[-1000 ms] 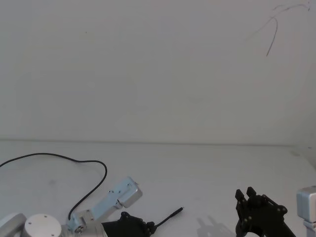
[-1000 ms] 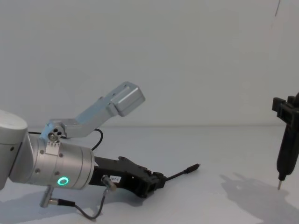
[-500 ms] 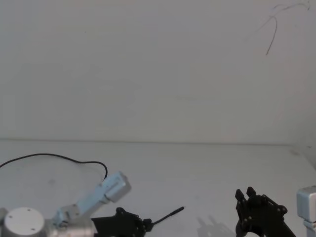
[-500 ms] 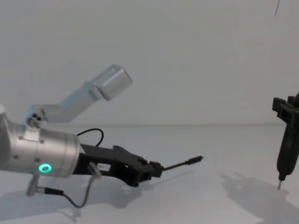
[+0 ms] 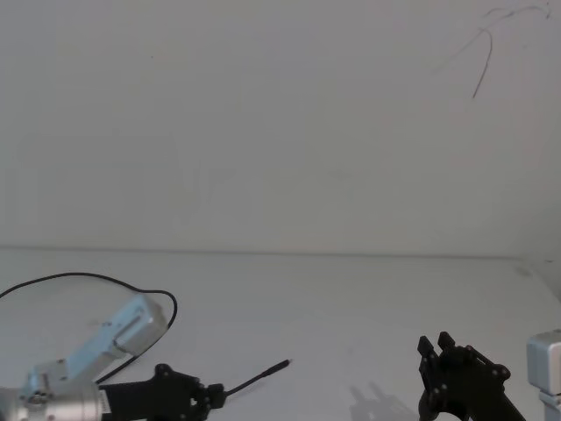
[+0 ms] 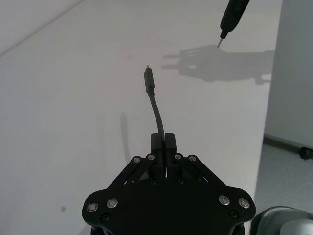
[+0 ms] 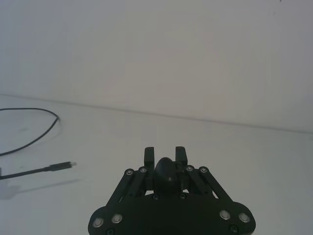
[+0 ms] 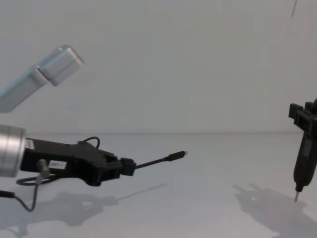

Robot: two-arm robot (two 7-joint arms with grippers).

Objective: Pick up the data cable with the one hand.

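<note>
**Holding the data cable clear of the table in the left gripper**

The left gripper [image 8: 130, 167] sits low on the robot's left, reaching forward and toward the middle. Its fingers are pressed together on the data cable [image 8: 158, 160]. It pinches the cord a short way back from the plug.

From the side, the chest view shows that the free end juts out past the fingertips, angled slightly upward toward the robot's right. The plug and its silver tip hang in the air above the white table [image 8: 208, 213], and a thin shadow of the cord lies on the surface below. This view also catches a small white label on the gripper's side. A grey wire [image 8: 27, 196] sags in a loop under the wrist.

The head view adds the rest of the cord. Its slack runs in from the left edge, arcs across the table behind the left arm, and curls back down toward the gripper.

The left wrist view looks straight along the fingers. The two pads meet on the cord with no gap, and the cord bends gently away to the plug.

The right gripper [image 5: 436, 344] waits low on the robot's right, well apart from the cable. In its own wrist view its fingers sit against a rounded black body between them. The chest view shows this as a pen-shaped tool [image 8: 302, 163] hanging point-down just above the table.
</note>
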